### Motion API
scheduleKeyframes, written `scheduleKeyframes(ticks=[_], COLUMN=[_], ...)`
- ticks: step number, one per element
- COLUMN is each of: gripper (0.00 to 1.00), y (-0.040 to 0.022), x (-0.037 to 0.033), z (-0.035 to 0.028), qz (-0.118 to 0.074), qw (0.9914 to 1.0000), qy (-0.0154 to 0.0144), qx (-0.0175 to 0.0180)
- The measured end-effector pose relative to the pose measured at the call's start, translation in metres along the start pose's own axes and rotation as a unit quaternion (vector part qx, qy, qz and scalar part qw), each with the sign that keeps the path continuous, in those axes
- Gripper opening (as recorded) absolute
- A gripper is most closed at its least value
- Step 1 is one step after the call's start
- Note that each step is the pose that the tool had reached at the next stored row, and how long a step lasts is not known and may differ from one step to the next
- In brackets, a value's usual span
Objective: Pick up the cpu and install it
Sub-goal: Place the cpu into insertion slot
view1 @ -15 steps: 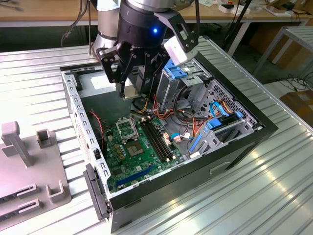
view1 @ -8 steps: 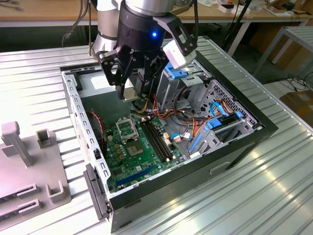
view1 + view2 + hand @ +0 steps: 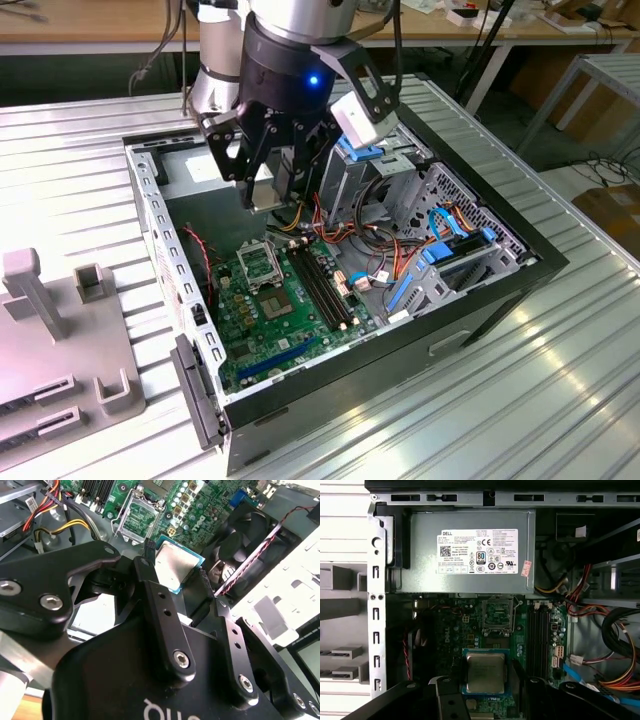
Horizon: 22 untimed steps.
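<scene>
cpu: small flat square chip with a silver metal top and a blue-green rim. It is hanging above the green motherboard, just short of the black socket.
Gripper: its black fingers are pinching the chip's edges, with the jaws narrow. The arm is pointing down into the open computer case.

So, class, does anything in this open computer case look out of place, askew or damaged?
Only one thing is off the board: the cpu is clamped between the fingers above the motherboard, while the socket sits empty. It looks square to the socket, and nothing shows damage.
</scene>
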<state>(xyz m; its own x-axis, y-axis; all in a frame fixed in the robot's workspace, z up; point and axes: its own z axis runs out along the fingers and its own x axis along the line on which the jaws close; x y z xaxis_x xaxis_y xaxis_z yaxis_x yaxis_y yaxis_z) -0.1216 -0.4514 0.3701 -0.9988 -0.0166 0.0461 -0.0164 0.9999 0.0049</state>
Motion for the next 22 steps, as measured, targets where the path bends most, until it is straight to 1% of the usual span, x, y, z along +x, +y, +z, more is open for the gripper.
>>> scheduleKeyframes(ticks=[3,9,11,22], gripper=[0.47,0.47,0.47,0.47], y=[-0.0004,-0.0005,-0.0007,-0.0009], x=[-0.0002,-0.0005,-0.0007,-0.0011], z=[0.0047,0.0113,0.0143,0.0233], qz=[0.000,0.000,0.000,0.000], qw=[1.00000,1.00000,1.00000,1.00000], qy=[0.0000,0.0000,0.0000,0.0001], qx=[0.0000,0.0001,0.0001,0.0001])
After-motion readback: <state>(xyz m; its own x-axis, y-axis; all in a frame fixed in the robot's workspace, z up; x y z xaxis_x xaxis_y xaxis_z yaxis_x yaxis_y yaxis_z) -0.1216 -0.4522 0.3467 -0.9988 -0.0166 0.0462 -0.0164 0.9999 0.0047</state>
